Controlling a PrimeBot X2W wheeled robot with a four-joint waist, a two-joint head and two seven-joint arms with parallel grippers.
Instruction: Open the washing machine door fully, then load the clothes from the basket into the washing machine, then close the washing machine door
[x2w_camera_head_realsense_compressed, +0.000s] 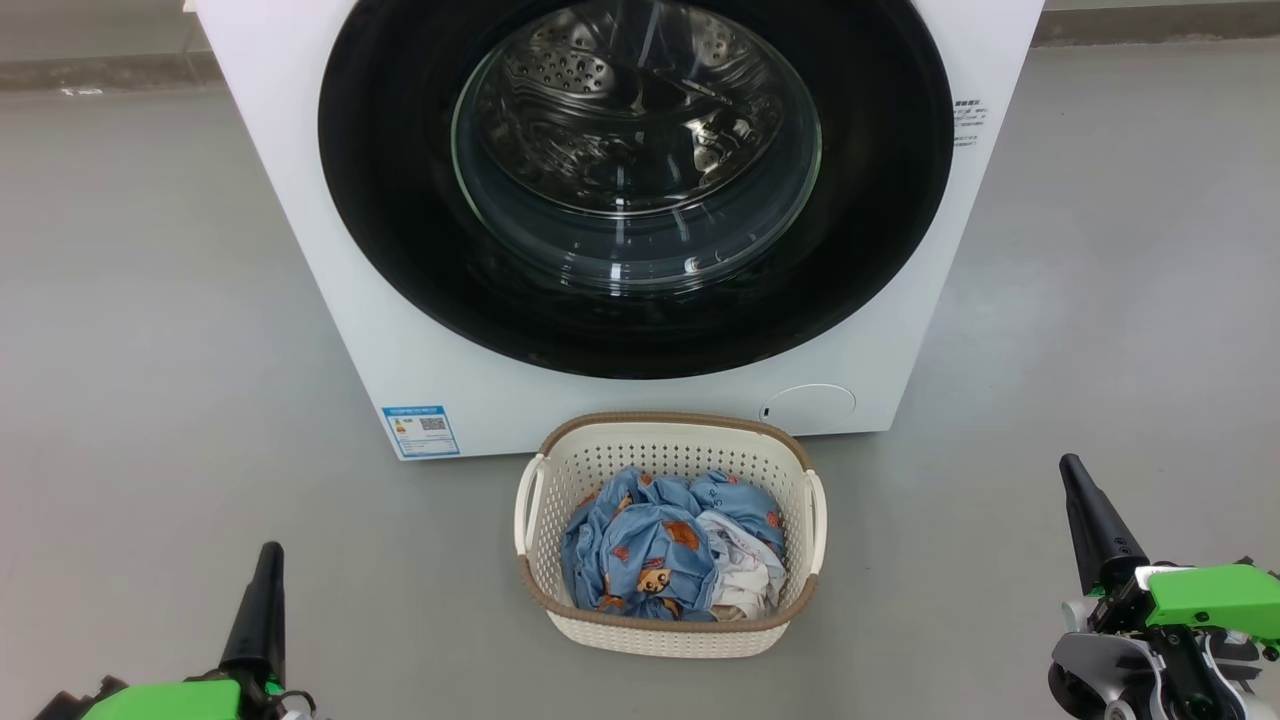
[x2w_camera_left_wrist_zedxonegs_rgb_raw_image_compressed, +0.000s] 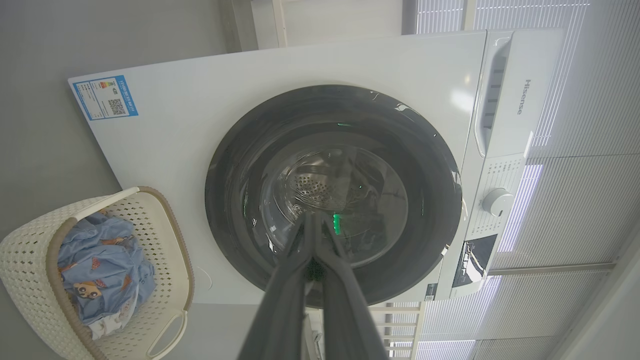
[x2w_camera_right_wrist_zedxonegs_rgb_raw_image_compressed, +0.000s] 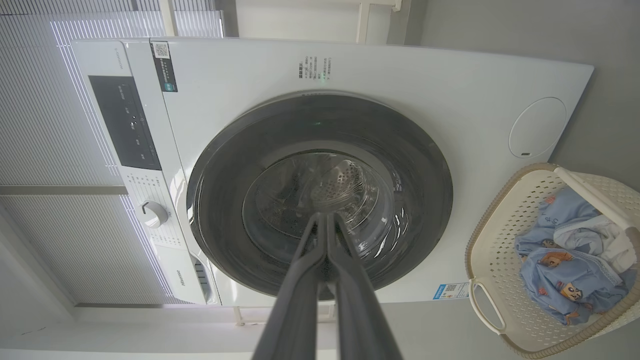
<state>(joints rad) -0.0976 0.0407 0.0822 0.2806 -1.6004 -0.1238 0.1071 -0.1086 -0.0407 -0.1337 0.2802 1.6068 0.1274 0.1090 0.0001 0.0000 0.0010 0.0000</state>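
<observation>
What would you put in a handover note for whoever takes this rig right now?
Left gripper: shut, empty, low on the left.
Right gripper: shut, empty, low on the right.
Washing machine door: closed.
Basket: on the floor in front of the washing machine, clothes inside.
Done: nothing yet.
Left: open the door fully, load the clothes, close the door.

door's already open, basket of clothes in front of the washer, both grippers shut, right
No: the washing machine door is closed, as the head view shows. The basket of clothes does sit before the washing machine, and the left gripper and right gripper are shut.
</observation>
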